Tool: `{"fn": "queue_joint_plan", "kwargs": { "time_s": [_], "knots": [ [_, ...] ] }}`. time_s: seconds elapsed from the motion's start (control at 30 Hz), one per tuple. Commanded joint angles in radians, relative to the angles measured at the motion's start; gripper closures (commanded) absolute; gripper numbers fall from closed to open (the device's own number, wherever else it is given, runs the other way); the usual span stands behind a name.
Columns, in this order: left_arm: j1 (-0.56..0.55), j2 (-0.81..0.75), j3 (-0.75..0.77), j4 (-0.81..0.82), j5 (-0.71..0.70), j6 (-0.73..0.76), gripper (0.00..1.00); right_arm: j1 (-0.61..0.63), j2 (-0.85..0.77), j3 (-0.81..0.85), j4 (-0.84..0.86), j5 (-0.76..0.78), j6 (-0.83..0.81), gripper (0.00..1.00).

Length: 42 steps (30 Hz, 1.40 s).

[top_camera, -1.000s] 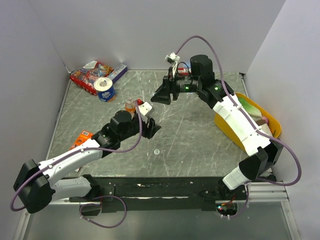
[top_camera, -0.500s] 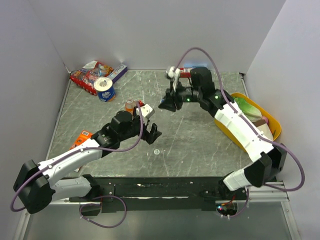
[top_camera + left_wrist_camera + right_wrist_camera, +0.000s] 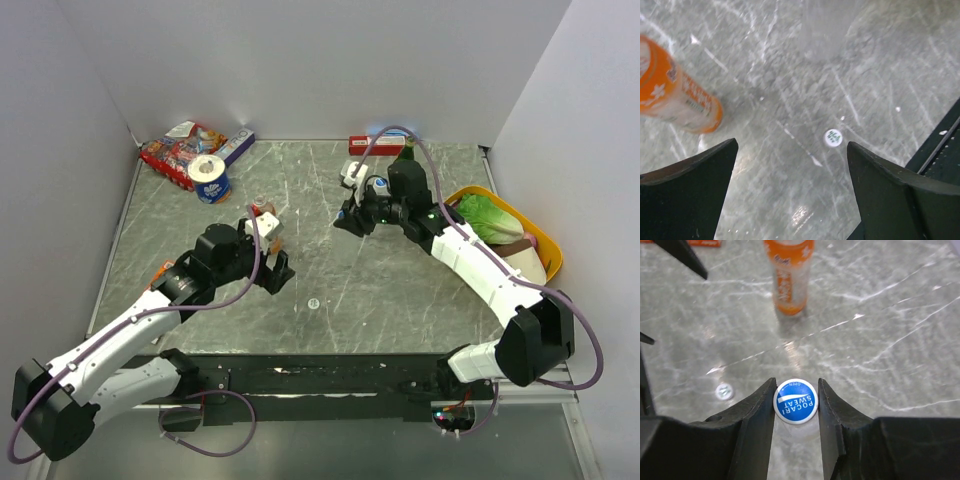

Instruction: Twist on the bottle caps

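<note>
Descent of right gripper (image 3: 796,387) through mid-air, clamped on the blue cap (image 3: 795,401) and facing the orange bottle (image 3: 788,275) standing just ahead; retreat of left gripper (image 3: 791,146) from beside that bottle, jaws wide apart and empty. Judged: cap in hand, already on a clear bottle's neck, bottle unsteadied. Counted: two bottles, one blue cap, with a flat white sticker on the table.

The orange bottle (image 3: 789,275) runs off the right wrist view's top edge; off the left wrist view's left edge.
</note>
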Motion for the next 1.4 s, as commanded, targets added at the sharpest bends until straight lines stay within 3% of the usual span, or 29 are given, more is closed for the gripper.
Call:
{"fn": "queue_joint_plan", "kwargs": {
  "time_s": [0.0,0.4,0.73,0.97,1.2,1.37],
  "knots": [
    [0.047,0.01,0.038,-0.038,0.022,0.018,0.04,-0.034,0.013,-0.027,0.219,-0.015,0.002,0.85],
    [0.136,0.044,0.093,-0.066,0.035,0.041,0.04,-0.056,0.119,-0.021,0.279,-0.011,0.048,0.75],
    [0.185,0.05,0.099,-0.047,0.06,0.041,0.04,-0.056,0.141,-0.006,0.244,0.025,0.049,0.43],
    [0.192,0.04,0.096,-0.047,0.074,0.041,0.04,-0.057,0.145,0.039,0.216,0.034,0.051,0.37],
    [0.242,0.008,0.176,-0.055,0.041,0.028,0.04,-0.053,0.171,0.259,0.166,-0.018,0.078,0.25],
    [0.375,-0.006,0.271,-0.063,0.009,-0.028,0.04,0.033,0.256,0.389,0.141,-0.015,0.146,0.2]
  ]
}}
